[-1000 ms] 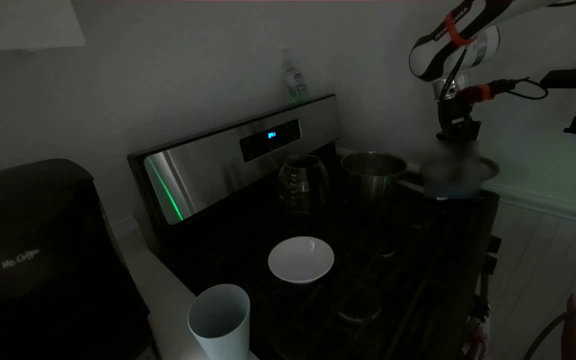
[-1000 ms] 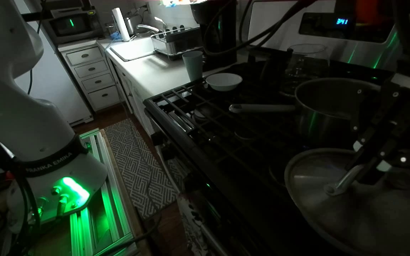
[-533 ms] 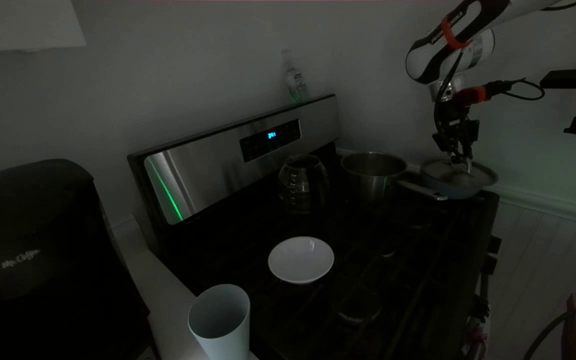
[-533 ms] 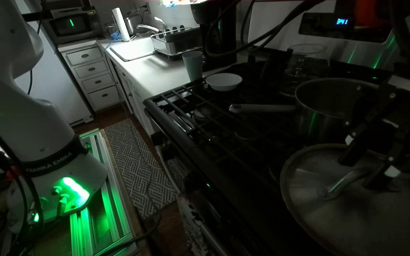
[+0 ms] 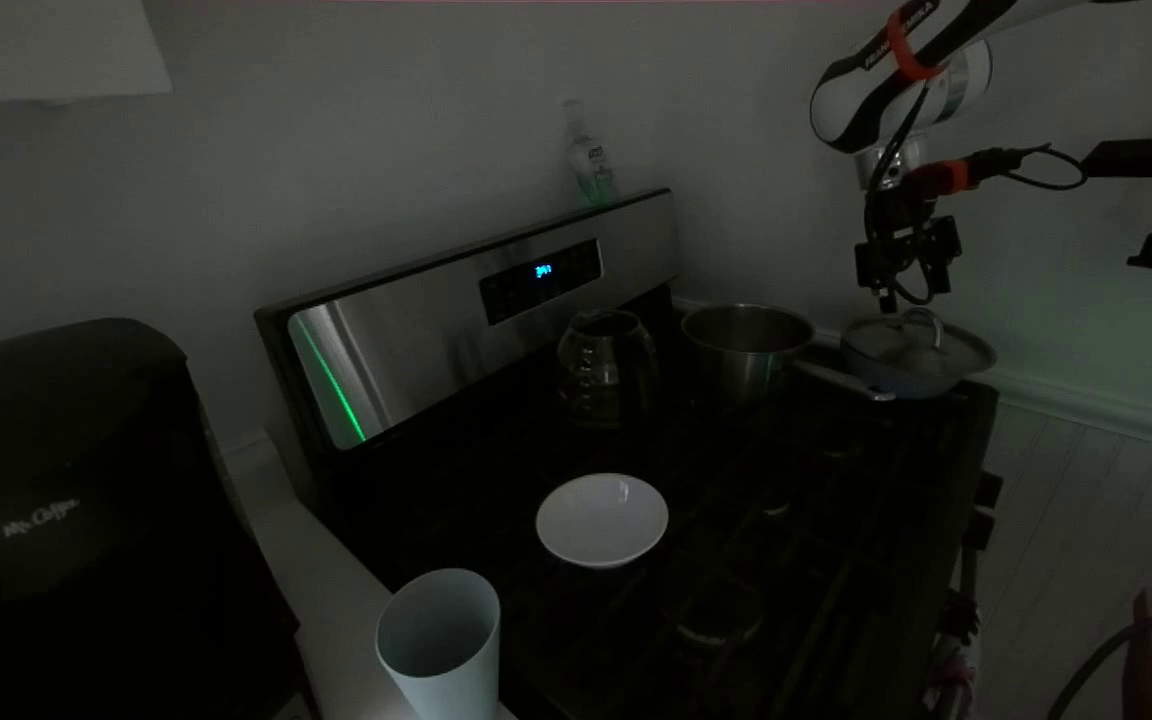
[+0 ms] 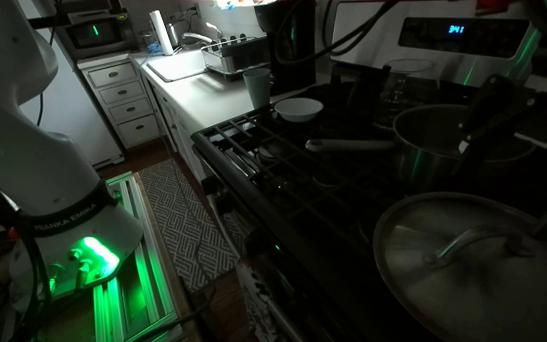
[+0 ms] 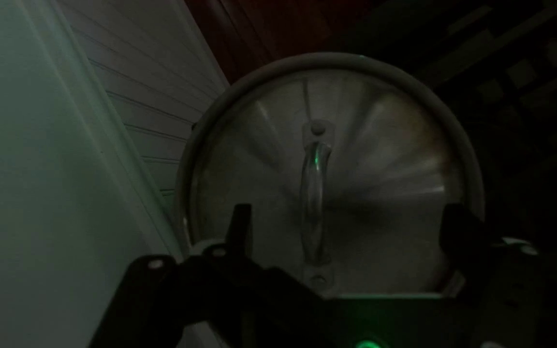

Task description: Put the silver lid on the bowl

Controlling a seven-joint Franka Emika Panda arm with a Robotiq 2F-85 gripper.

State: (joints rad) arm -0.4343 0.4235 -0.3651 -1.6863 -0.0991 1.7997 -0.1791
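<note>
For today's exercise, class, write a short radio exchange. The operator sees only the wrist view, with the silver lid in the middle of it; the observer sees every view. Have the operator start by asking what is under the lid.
Operator: My wrist view shows the end effector open over the silver lid. What is under the lid?
Observer: The bluish-grey bowl; in an exterior view its side shows just below the lid.
Operator: Does anything stand beside the lid, outside my picture?
Observer: Yes, a steel pot stands next to it in both exterior views.
</note>
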